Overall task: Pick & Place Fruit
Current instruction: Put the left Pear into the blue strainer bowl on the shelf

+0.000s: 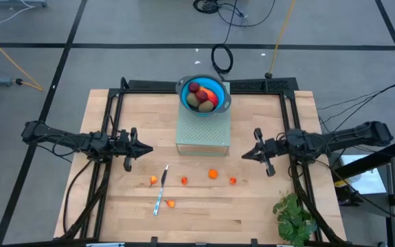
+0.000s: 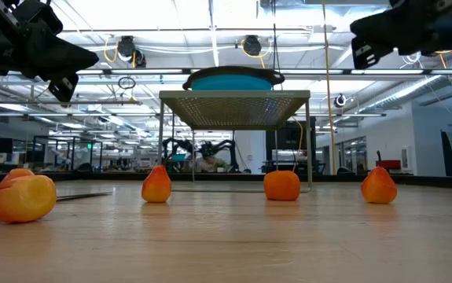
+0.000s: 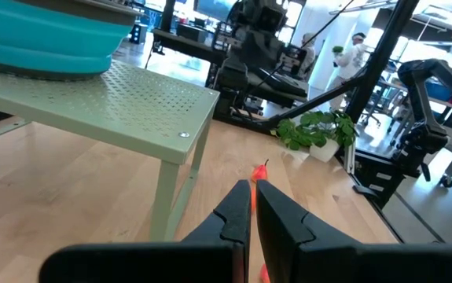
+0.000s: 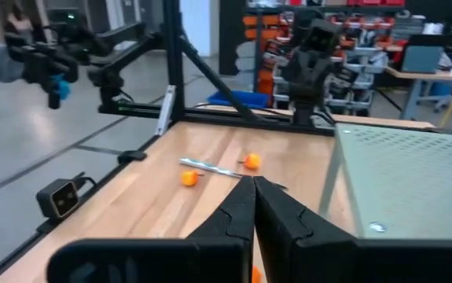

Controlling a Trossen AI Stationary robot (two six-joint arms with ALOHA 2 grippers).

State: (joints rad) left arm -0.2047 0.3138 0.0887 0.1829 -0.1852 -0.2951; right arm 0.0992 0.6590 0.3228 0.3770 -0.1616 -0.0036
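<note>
Several tiny orange and red fruit pieces lie on the wooden table: point(image 1: 154, 180), point(image 1: 184, 180), point(image 1: 213, 173), point(image 1: 233, 180), point(image 1: 171, 203). They show in the low view too point(image 2: 281, 185). Dark maroon balls, two olive-brown ovals and a red-orange oblong sit in the blue bowl point(image 1: 204, 95). The bowl stands on a pale green perforated stand point(image 1: 202, 130). My left gripper point(image 1: 145, 148) hovers shut, left of the stand. My right gripper point(image 1: 245, 156) hovers shut, right of it. Both are above the table and touch nothing.
A slim silver knife point(image 1: 160, 195) lies among the small pieces near the table's near edge. A green leafy plant point(image 1: 295, 216) sits at the near right corner. A black frame borders the table. Bare wood lies between the stand's near side and the row of pieces.
</note>
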